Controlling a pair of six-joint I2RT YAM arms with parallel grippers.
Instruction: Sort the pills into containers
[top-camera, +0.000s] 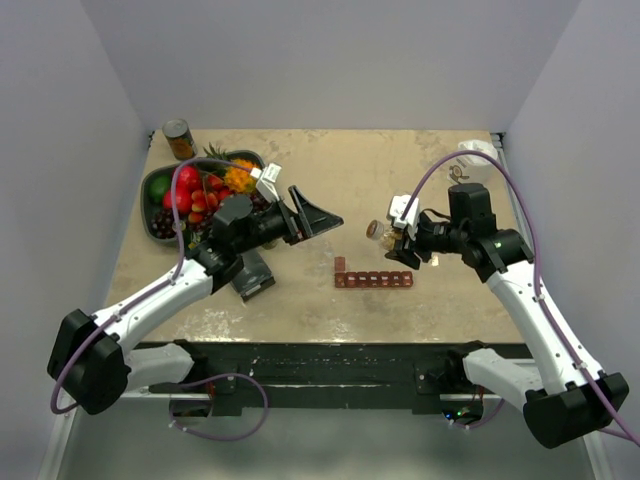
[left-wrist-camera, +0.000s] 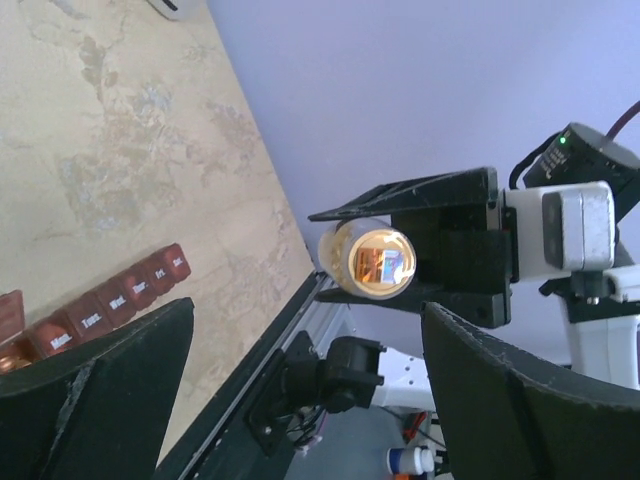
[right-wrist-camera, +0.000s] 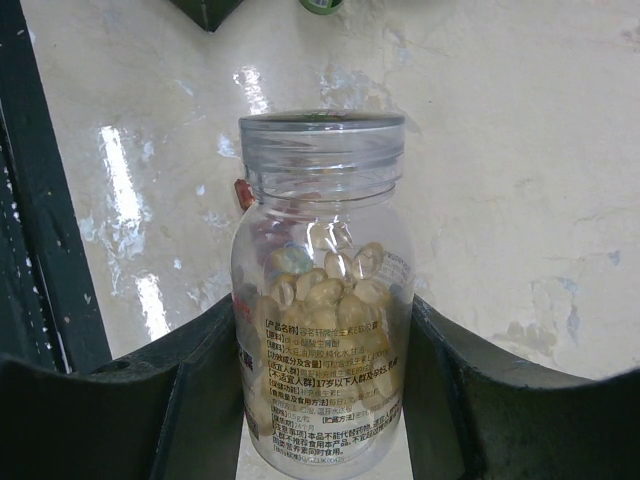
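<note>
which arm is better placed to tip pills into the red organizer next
Right. The right tool grips the capped pill bottle close beside the organizer, so once the cap is off it likely only needs to move over and tilt. The left tool is open and holds nothing.

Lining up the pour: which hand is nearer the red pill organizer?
Right. The right hand, holding the bottle, hovers just behind the right end of the organizer; the left hand sits farther back-left.

I log: bottle (right-wrist-camera: 322, 290), clear glossy plastic; containers (top-camera: 373, 279), translucent dark red plastic, smooth; table (right-wrist-camera: 520, 200), mottled beige, shiny; left gripper (left-wrist-camera: 308, 320), matt black plastic, grainy edges.
</note>
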